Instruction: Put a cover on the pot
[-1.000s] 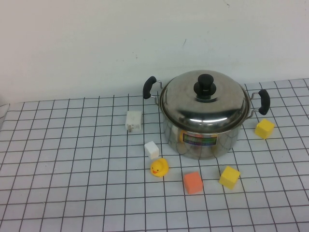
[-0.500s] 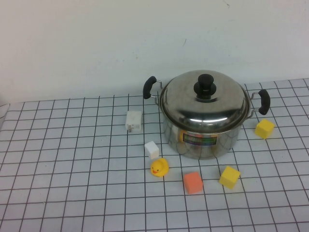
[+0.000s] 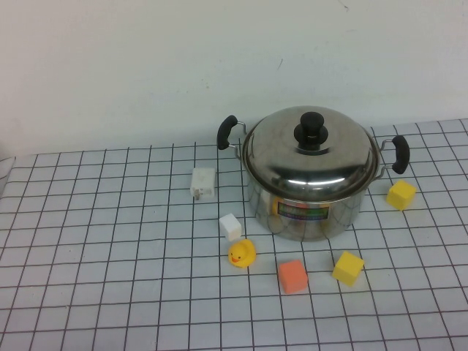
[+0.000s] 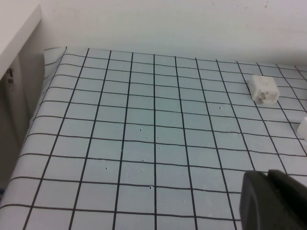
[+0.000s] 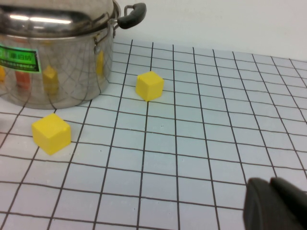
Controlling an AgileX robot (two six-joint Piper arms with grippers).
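The shiny steel pot (image 3: 307, 201) stands at the back right of the gridded table, with black side handles and a colourful label on its wall. A domed steel lid (image 3: 333, 157) with a black knob (image 3: 311, 130) sits squarely on its rim. The pot also shows in the right wrist view (image 5: 53, 72). Neither arm shows in the high view. My left gripper (image 4: 267, 176) is shut and empty, low over bare table far left of the pot. My right gripper (image 5: 269, 182) is shut and empty, low over the table to the right of the pot.
Left of the pot lies a white plug-like block, and in front of the pot lie a white cube (image 3: 229, 227), a yellow duck (image 3: 240, 254), an orange cube (image 3: 292, 276) and a yellow cube (image 3: 348, 268). Another yellow cube (image 3: 401, 194) lies by the pot's right handle.
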